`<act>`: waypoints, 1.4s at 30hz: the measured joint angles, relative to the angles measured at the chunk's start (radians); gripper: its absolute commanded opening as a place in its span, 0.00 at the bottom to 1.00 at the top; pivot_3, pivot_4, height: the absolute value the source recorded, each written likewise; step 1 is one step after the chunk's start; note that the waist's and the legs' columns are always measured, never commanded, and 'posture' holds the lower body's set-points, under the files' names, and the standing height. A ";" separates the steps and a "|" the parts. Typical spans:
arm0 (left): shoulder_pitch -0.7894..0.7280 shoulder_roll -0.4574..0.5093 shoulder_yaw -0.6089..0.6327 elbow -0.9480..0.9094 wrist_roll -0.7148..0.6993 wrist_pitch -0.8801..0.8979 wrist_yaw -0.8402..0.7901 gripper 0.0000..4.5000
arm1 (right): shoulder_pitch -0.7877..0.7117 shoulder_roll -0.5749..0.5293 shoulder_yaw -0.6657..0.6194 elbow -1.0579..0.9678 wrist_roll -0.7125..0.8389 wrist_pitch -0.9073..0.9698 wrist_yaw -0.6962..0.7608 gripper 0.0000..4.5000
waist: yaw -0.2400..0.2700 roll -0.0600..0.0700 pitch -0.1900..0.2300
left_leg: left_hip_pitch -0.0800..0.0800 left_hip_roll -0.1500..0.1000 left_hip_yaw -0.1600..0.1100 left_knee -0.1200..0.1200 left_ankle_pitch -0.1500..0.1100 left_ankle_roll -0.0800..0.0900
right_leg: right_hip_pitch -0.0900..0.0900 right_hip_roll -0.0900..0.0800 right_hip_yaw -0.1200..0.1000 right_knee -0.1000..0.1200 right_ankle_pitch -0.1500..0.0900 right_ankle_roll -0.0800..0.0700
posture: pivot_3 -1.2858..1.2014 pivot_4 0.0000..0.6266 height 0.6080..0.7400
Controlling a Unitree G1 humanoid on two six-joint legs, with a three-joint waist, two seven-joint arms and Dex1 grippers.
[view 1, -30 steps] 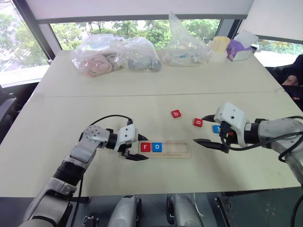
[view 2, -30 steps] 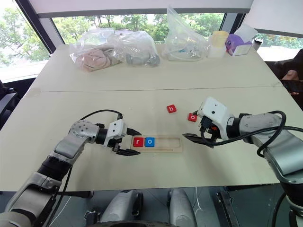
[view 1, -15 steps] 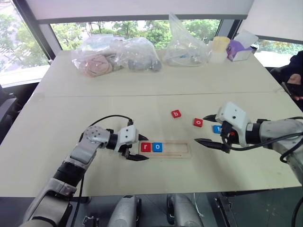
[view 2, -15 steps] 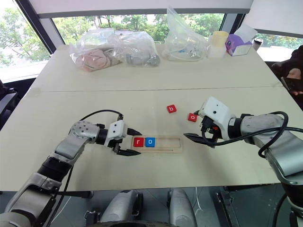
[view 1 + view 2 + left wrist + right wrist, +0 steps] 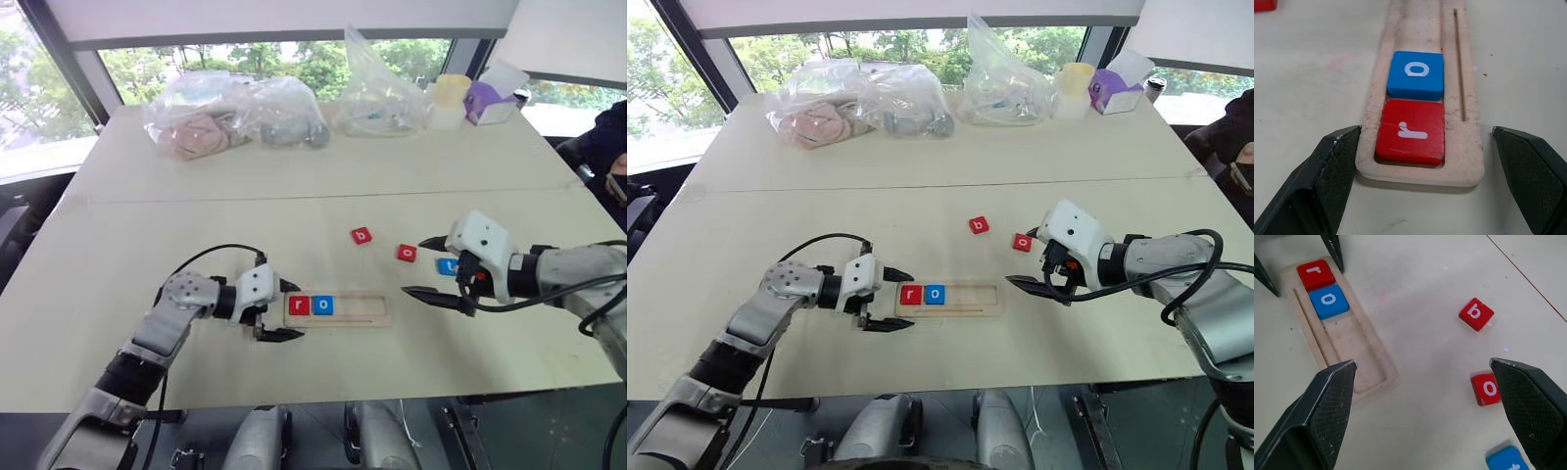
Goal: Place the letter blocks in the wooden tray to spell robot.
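Left wrist view, left pincer [image 5: 1425, 181] wide open, empty, rough pale wooden tray [image 5: 1471, 147], glossy square red r block [image 5: 1410, 131]

The wooden tray [image 5: 1471, 147] is pale, unvarnished wood, its rim rough and fuzzy at the edges, with a thin dark groove along one side. The red r block [image 5: 1410, 131] and the blue o block [image 5: 1416, 74] look like smooth painted tiles with a soft satin sheen and white printed letters; the red b block [image 5: 1476, 314], the red o block [image 5: 1488, 388] and the blue t block [image 5: 1508, 459] share that finish. The table [image 5: 147, 235] is matt, cream and smooth, faintly scuffed. The left tool's fingers [image 5: 1327, 181] are black with a finely textured, matt pad surface, as are the right tool's fingers [image 5: 1327, 411]. The plastic bags [image 5: 235, 113] are clear, glossy and crinkled.
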 measured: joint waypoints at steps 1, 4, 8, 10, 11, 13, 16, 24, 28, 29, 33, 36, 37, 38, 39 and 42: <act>0.011 0.009 0.007 -0.019 -0.010 0.014 0.001 0.99 | -0.010 0.007 0.006 0.003 0.000 -0.003 -0.002 1.00 | -0.001 0.000 0.000 | 0.000 0.000 0.000 0.000 0.000 0.000 | 0.000 0.000 0.000 0.000 0.000 0.000 | 0.52 0.24 0.89; 0.044 0.040 0.043 -0.066 -0.048 0.073 0.009 0.99 | -0.038 0.054 0.027 0.029 -0.002 -0.009 -0.024 1.00 | 0.000 -0.001 0.001 | 0.000 0.001 0.000 0.000 0.000 0.000 | 0.000 0.001 0.000 0.000 0.000 0.000 | 0.52 0.24 0.89; 0.066 0.085 0.132 -0.139 -0.110 0.156 0.043 0.99 | -0.072 0.127 0.064 0.064 -0.010 -0.010 -0.068 1.00 | 0.002 -0.001 0.001 | -0.001 0.001 0.000 0.000 0.000 0.000 | -0.001 0.000 0.000 0.001 0.000 0.000 | 0.52 0.24 0.89; 0.076 0.110 0.189 -0.185 -0.143 0.199 0.066 0.99 | -0.099 0.176 0.089 0.092 -0.032 -0.016 -0.107 1.00 | 0.002 -0.001 0.001 | -0.001 0.000 0.000 0.000 0.000 0.000 | -0.001 0.000 0.000 0.000 0.000 0.000 | 0.52 0.24 0.89; 0.081 0.124 0.209 -0.204 -0.154 0.212 0.074 0.99 | -0.110 0.201 0.102 0.105 -0.046 -0.018 -0.127 1.00 | 0.002 -0.001 0.001 | -0.001 0.000 0.000 0.000 0.000 0.000 | -0.002 0.000 0.000 0.000 0.000 0.000 | 0.52 0.24 0.89; 0.105 0.158 0.260 -0.256 -0.176 0.245 0.093 0.99 | -0.145 0.271 0.134 0.151 -0.081 -0.018 -0.192 1.00 | -0.003 -0.001 0.001 | -0.001 0.000 0.000 0.000 0.000 0.000 | -0.002 0.000 0.000 0.001 0.000 0.000 | 0.52 0.24 0.89; 0.132 0.196 0.324 -0.325 -0.234 0.316 0.116 0.99 | -0.202 0.360 0.181 0.240 -0.140 -0.010 -0.281 1.00 | -0.003 -0.001 0.001 | -0.002 0.000 0.000 0.000 0.000 0.000 | -0.003 0.000 0.000 0.001 0.000 0.000 | 0.52 0.24 0.89; 0.130 0.222 0.482 -0.494 -0.490 0.571 0.197 0.99 | -0.302 0.582 0.206 0.428 -0.237 0.077 -0.499 1.00 | -0.001 -0.001 0.001 | -0.002 0.000 0.000 -0.001 0.000 0.000 | -0.003 0.000 0.000 0.001 0.000 0.000 | 0.52 0.24 0.89; 0.101 0.210 0.488 -0.518 -0.557 0.624 0.250 0.99 | -0.324 0.689 0.154 0.520 -0.251 0.118 -0.605 1.00 | -0.001 0.000 0.002 | -0.002 0.000 0.000 -0.001 0.000 -0.001 | -0.004 0.001 0.000 0.002 0.001 0.000 | 0.52 0.24 0.89; 0.092 0.204 0.488 -0.524 -0.564 0.628 0.264 0.99 | -0.327 0.698 0.144 0.534 -0.252 0.124 -0.617 1.00 | -0.001 0.000 0.002 | -0.002 -0.001 0.000 -0.001 0.000 -0.001 | -0.004 0.001 0.000 0.002 0.001 0.000 | 0.52 0.24 0.89; 0.094 0.203 0.492 -0.548 -0.605 0.648 0.298 0.99 | -0.339 0.763 0.083 0.612 -0.253 0.133 -0.677 1.00 | -0.009 0.000 0.002 | -0.002 0.000 0.000 -0.001 0.000 -0.001 | -0.003 0.002 0.000 0.002 0.001 0.000 | 0.52 0.24 0.89; 0.101 0.208 0.495 -0.555 -0.630 0.660 0.308 0.99 | -0.350 0.793 0.066 0.630 -0.253 0.123 -0.692 1.00 | -0.023 0.000 0.001 | -0.001 0.000 0.000 -0.002 0.000 -0.001 | -0.003 0.002 0.000 0.003 0.002 0.001 | 0.52 0.24 0.89; 0.105 0.216 0.495 -0.558 -0.631 0.660 0.310 0.99 | -0.351 0.794 0.068 0.636 -0.254 0.116 -0.691 1.00 | -0.025 0.000 0.001 | -0.001 0.000 0.000 -0.002 0.000 -0.001 | -0.003 0.002 0.000 0.003 0.001 0.001 | 0.52 0.24 0.89; 0.110 0.224 0.495 -0.560 -0.630 0.658 0.311 0.99 | -0.352 0.796 0.072 0.640 -0.257 0.108 -0.690 1.00 | -0.026 0.000 0.001 | -0.001 0.000 0.000 -0.002 0.000 -0.001 | -0.003 0.002 0.000 0.003 0.001 0.001 | 0.52 0.24 0.89; 0.116 0.226 0.495 -0.562 -0.629 0.657 0.313 0.99 | -0.352 0.798 0.081 0.645 -0.262 0.100 -0.689 1.00 | -0.028 0.000 0.001 | 0.000 0.000 0.000 -0.002 0.000 -0.001 | -0.003 0.002 0.000 0.003 0.001 0.000 | 0.52 0.24 0.89; 0.140 0.226 0.493 -0.577 -0.628 0.645 0.319 0.99 | -0.352 0.793 0.124 0.654 -0.295 0.073 -0.685 1.00 | -0.031 -0.001 0.001 | 0.000 0.000 0.000 -0.001 0.000 -0.001 | -0.002 0.003 0.000 0.003 0.001 -0.001 | 0.52 0.24 0.89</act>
